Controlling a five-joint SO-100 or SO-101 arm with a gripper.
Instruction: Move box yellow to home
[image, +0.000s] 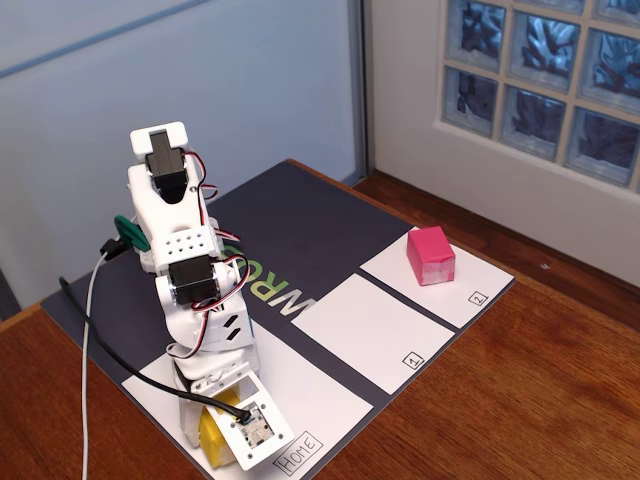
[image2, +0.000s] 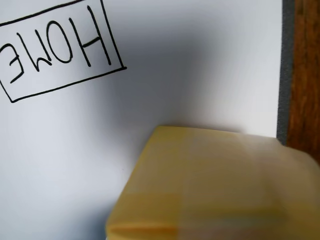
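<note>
One smooth yellow box (image2: 210, 185) sits on the flat white paper home (image2: 165, 75); gripper (image: 215, 430) grip unclear.

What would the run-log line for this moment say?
arm: bent low over Home sheet | yellow box: over Home sheet by gripper, contact unclear | jaws: hidden | pink block: on sheet 2
</note>
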